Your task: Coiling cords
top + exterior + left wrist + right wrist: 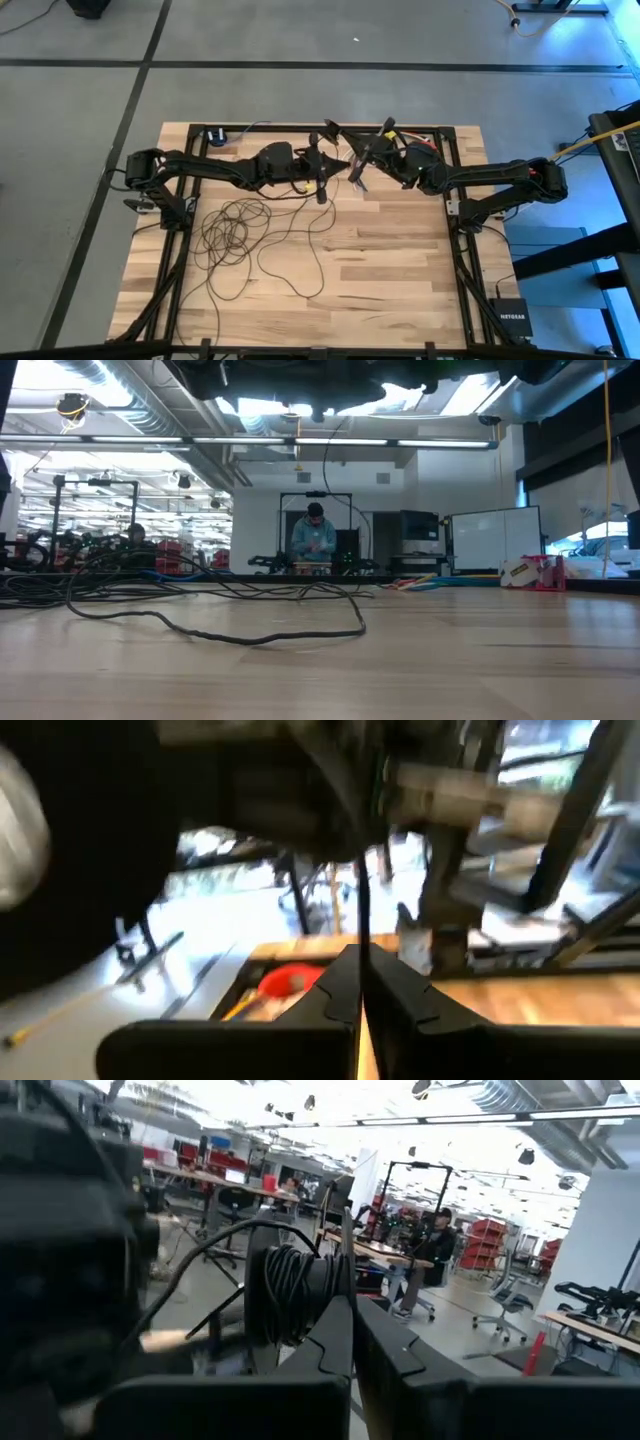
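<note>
both arms are hovering mid-table; left claw (360,995) is pinching the cord (240,235), right claw (352,1330) is clamping the spool's thin rim; we are fearing the loose loops on the table (400,270) snagging and slipping off the coil

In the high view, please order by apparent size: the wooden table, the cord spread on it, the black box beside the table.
1. wooden table
2. cord, counting the whole spread of its loops
3. black box, clearly the smallest
</note>
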Action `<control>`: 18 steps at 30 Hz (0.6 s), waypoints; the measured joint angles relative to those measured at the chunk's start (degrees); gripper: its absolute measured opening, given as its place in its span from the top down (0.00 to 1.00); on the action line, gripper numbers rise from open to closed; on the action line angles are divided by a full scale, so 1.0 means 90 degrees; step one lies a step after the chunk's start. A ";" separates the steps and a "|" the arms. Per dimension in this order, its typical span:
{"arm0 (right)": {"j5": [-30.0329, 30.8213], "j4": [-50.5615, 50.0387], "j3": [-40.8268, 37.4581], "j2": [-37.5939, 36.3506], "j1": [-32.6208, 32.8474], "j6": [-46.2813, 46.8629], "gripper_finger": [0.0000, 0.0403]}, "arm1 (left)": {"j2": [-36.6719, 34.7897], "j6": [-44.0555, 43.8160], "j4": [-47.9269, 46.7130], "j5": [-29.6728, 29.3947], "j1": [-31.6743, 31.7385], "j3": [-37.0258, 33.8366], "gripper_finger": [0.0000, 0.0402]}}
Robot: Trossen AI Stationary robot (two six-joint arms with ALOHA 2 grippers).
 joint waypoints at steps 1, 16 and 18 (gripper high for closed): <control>-0.0004 0.0041 0.0000 0.0000 0.0002 0.0096 0.98 | 0.0000 0.0000 -0.0138 -0.0108 0.0030 0.0000 0.99; -0.0240 0.0357 0.0341 0.0000 0.0000 0.0456 0.98 | 0.0000 -0.0067 -0.0515 -0.0206 0.0154 -0.0002 0.99; -0.0349 0.0359 0.0411 0.0000 0.0000 0.0460 0.98 | 0.0000 -0.0064 -0.0514 -0.0201 0.0133 -0.0002 0.99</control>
